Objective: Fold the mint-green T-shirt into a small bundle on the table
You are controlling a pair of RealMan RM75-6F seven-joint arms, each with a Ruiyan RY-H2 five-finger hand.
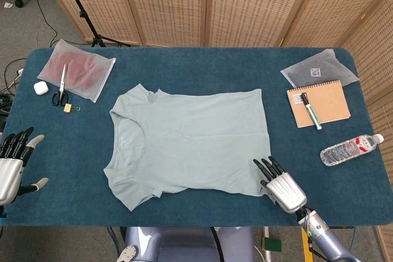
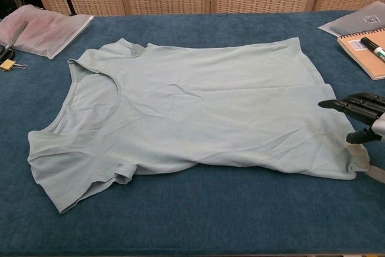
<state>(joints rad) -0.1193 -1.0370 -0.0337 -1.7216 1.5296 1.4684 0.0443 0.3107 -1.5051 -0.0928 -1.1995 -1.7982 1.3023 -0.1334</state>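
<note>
Scissors (image 1: 61, 87) on a bag (image 1: 78, 69); marker (image 1: 310, 111) on notebook (image 1: 318, 103); bottle (image 1: 350, 149).

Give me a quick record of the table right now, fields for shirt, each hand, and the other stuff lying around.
shirt: mint-green T-shirt spread flat, unfolded, collar toward robot's left
right hand: right hand at the shirt's near hem corner, pinching the fabric
left hand: left hand open, apart from the shirt
clutter: scissors, notebook with marker, water bottle

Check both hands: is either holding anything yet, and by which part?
The T-shirt is held. The right hand pinches the bottom hem corner of the T-shirt. The left hand is open, off the shirt.
</note>
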